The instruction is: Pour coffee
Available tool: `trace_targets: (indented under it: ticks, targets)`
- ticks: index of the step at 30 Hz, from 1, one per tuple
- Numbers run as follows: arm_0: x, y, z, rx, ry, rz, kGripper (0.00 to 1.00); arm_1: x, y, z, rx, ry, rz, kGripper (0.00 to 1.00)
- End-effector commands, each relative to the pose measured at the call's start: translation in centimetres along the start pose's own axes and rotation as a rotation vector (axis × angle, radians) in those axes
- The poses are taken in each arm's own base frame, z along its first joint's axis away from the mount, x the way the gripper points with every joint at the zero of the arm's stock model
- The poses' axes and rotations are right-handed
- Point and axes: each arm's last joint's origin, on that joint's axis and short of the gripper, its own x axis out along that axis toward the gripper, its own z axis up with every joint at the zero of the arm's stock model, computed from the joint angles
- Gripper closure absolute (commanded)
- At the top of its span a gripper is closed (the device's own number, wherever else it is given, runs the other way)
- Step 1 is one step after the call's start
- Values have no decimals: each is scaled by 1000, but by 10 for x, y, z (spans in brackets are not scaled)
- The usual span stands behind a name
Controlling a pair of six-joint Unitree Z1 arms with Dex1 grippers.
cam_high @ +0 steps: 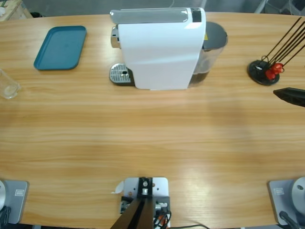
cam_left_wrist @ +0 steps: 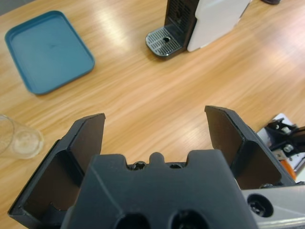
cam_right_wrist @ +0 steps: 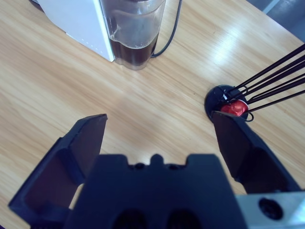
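Observation:
No coffee shows in any view. A small clear tumbler stands at the table's left edge and looks empty. The white coffee machine stands at the back middle, its round metal drip tray bare. My left gripper is open over bare wood, right of the tumbler and well short of the machine; the high view does not show it. My right gripper is open at the table's right edge, holding nothing.
A teal tray lies at the back left. The machine's dark water tank sits on its right side with a black cable behind. A black wire capsule stand with a red capsule is at the far right.

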Motion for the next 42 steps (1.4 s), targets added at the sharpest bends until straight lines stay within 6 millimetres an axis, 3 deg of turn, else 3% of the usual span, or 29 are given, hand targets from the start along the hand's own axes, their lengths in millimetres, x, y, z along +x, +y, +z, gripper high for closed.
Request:
trace_targets:
  ticks: [1,20,33,39,42]
  targets:
    - [1,-1,-8,4,17,-18,87,0,0,-5,-2,3,1,4]
    - [12,3,2,-12,59,-11,83,0,0,-5,-3,0,1,4]
    - [30,9,88,-38,83,-38,82,-1,0,-6,-2,-3,3,4]
    - [29,7,70,-23,110,-40,82,-2,0,-7,0,-10,2,4]
    - [28,7,70,-22,105,-40,82,-2,0,-7,0,-10,2,4]
